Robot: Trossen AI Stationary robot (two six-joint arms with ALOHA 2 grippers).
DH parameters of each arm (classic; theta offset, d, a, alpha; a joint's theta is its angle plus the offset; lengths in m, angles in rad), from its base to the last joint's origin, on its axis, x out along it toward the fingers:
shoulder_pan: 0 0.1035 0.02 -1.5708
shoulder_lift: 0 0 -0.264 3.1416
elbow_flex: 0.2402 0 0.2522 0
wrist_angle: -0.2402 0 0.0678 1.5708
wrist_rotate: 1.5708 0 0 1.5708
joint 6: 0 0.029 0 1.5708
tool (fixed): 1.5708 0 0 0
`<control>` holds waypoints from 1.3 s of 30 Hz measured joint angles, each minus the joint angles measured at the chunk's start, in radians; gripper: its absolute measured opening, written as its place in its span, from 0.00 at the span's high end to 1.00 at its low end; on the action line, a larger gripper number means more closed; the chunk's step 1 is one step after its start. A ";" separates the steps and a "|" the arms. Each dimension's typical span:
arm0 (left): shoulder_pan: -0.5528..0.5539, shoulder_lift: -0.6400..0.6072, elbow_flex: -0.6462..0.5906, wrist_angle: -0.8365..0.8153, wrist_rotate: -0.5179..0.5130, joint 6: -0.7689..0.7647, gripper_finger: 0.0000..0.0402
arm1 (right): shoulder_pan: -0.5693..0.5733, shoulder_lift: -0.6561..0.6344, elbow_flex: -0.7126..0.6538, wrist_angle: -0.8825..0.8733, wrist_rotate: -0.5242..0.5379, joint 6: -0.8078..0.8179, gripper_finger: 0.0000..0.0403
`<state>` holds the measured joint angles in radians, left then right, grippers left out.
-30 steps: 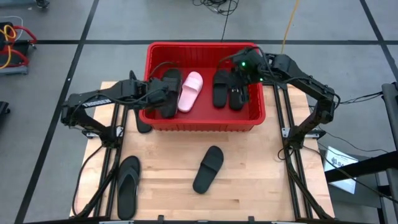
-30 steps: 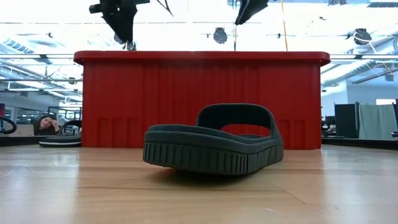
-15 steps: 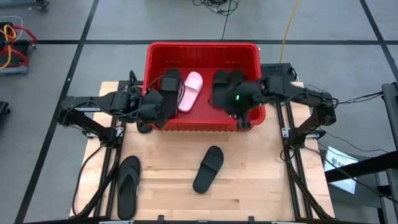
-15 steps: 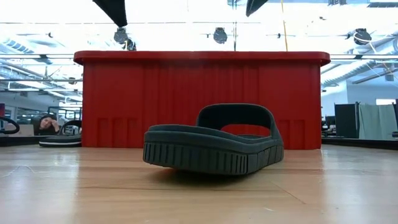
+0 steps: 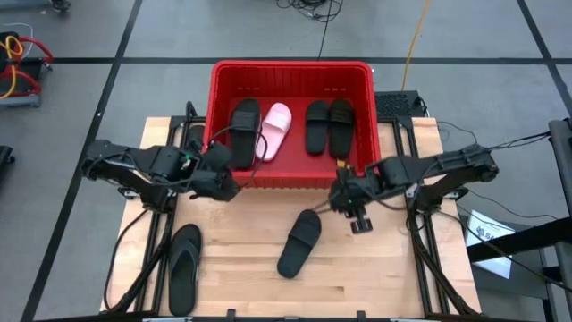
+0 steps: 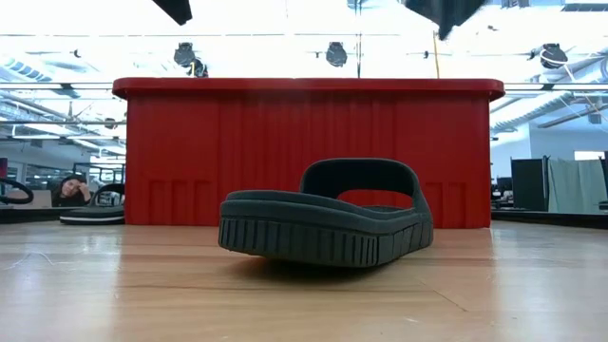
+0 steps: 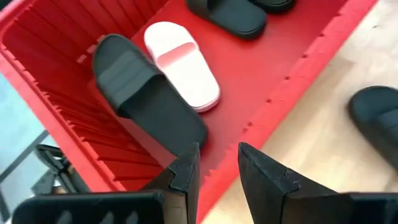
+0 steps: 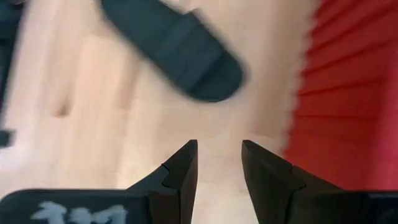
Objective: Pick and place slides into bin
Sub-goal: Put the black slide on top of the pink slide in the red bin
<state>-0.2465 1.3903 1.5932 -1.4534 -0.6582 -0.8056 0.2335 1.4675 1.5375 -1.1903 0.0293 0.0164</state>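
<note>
The red bin (image 5: 290, 65) stands at the table's far middle. On its floor lie a black slide (image 5: 243, 132), a pale pink slide (image 5: 273, 131) and two more black slides (image 5: 328, 125). Another black slide (image 5: 299, 241) lies flat on its sole on the bare wood in front of the bin. My left gripper (image 5: 228, 183) hangs open over the bin's near wall (image 7: 292, 81), with nothing between its fingers. My right gripper (image 5: 336, 199) is open above the table, just right of that loose slide (image 8: 180, 46).
A black flip-flop (image 5: 185, 266) lies near the table's front left corner. In the low view another dark sandal (image 6: 92, 215) lies left of the bin. There is bare wood in front of the bin and at the table's near right.
My right gripper has swung from over the bin's right half toward the table's near edge, sinking and rolling, and now hangs over the wood beside the loose slide. My left gripper has drawn back from over the bin's left part to its near wall. No slide has moved.
</note>
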 joint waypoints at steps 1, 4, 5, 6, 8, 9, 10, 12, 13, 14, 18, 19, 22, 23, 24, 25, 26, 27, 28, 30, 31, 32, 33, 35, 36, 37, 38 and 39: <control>-0.013 0.000 0.000 0.002 0.000 -0.013 0.74 | 0.013 -0.014 -0.044 0.033 -0.027 0.016 0.72; -0.052 0.000 0.000 0.019 0.006 -0.052 0.74 | 0.058 -0.064 -0.173 0.182 -0.097 0.056 0.72; -0.063 0.000 0.000 0.023 0.010 -0.068 0.74 | 0.072 -0.083 -0.213 0.238 -0.114 0.066 0.72; -0.075 0.000 0.000 0.029 0.015 -0.079 0.74 | 0.087 -0.099 -0.254 0.295 -0.134 0.072 0.72; -0.098 0.000 0.000 0.041 0.028 -0.093 0.74 | 0.111 -0.126 -0.335 0.408 -0.172 0.077 0.72; -0.109 0.000 0.000 0.049 0.030 -0.095 0.74 | 0.118 -0.137 -0.378 0.468 -0.189 0.078 0.72; -0.120 0.000 0.000 0.059 0.030 -0.095 0.74 | 0.123 -0.147 -0.415 0.524 -0.192 0.082 0.72; -0.140 0.000 0.000 0.079 0.030 -0.096 0.74 | 0.131 -0.164 -0.498 0.654 -0.191 0.109 0.72; -0.147 0.000 0.000 0.088 0.030 -0.096 0.74 | 0.131 -0.166 -0.537 0.716 -0.191 0.127 0.72; -0.153 0.000 0.000 0.101 0.030 -0.096 0.74 | 0.131 -0.165 -0.576 0.777 -0.191 0.145 0.72; -0.171 0.000 0.000 0.148 0.032 -0.090 0.74 | 0.130 -0.161 -0.716 0.971 -0.189 0.202 0.72; -0.174 0.000 0.000 0.150 0.032 -0.090 0.74 | 0.128 -0.160 -0.745 1.014 -0.187 0.210 0.72; -0.176 0.000 0.000 0.149 0.032 -0.086 0.74 | 0.125 -0.159 -0.818 1.098 -0.157 0.235 0.72; -0.176 0.000 0.000 0.149 0.032 -0.084 0.74 | 0.122 -0.159 -0.833 1.131 -0.135 0.239 0.72; -0.176 0.000 0.000 0.149 0.032 -0.082 0.74 | 0.117 -0.159 -0.848 1.161 -0.119 0.242 0.72; -0.176 0.000 0.000 0.149 0.032 -0.080 0.74 | 0.111 -0.159 -0.864 1.187 -0.103 0.248 0.72; -0.176 0.000 0.000 0.149 0.032 -0.080 0.74 | 0.105 -0.159 -0.883 1.211 -0.090 0.256 0.72; -0.176 0.000 0.000 0.149 0.032 -0.080 0.74 | 0.099 -0.159 -0.901 1.235 -0.082 0.264 0.72; -0.176 0.000 0.000 0.149 0.032 -0.080 0.74 | 0.093 -0.158 -0.918 1.261 -0.081 0.269 0.72; -0.176 0.000 0.000 0.149 0.032 -0.080 0.74 | 0.086 -0.158 -0.947 1.326 -0.080 0.271 0.72; -0.176 0.000 0.000 0.149 0.032 -0.080 0.74 | 0.083 -0.158 -0.961 1.353 -0.079 0.271 0.72; -0.176 0.000 0.000 0.149 0.032 -0.080 0.74 | 0.082 -0.158 -0.973 1.368 -0.080 0.275 0.72; -0.176 0.000 0.000 0.149 0.032 -0.080 0.74 | 0.082 -0.158 -0.981 1.382 -0.079 0.283 0.72; -0.176 0.000 0.000 0.149 0.032 -0.080 0.74 | 0.081 -0.158 -0.989 1.410 -0.079 0.292 0.72; -0.176 0.000 0.000 0.149 0.032 -0.080 0.74 | 0.081 -0.159 -0.989 1.416 -0.079 0.291 0.72; -0.176 0.000 0.000 0.149 0.032 -0.082 0.74 | 0.081 -0.159 -0.989 1.415 -0.079 0.289 0.72; -0.176 0.000 0.000 0.149 0.032 -0.086 0.74 | 0.082 -0.159 -0.990 1.413 -0.079 0.289 0.72; -0.176 0.000 0.000 0.149 0.032 -0.088 0.74 | 0.082 -0.159 -0.990 1.412 -0.079 0.289 0.72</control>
<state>-0.4225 1.3907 1.5932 -1.3048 -0.6263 -0.8934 0.3153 1.3087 0.5476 0.2218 -0.0494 0.3054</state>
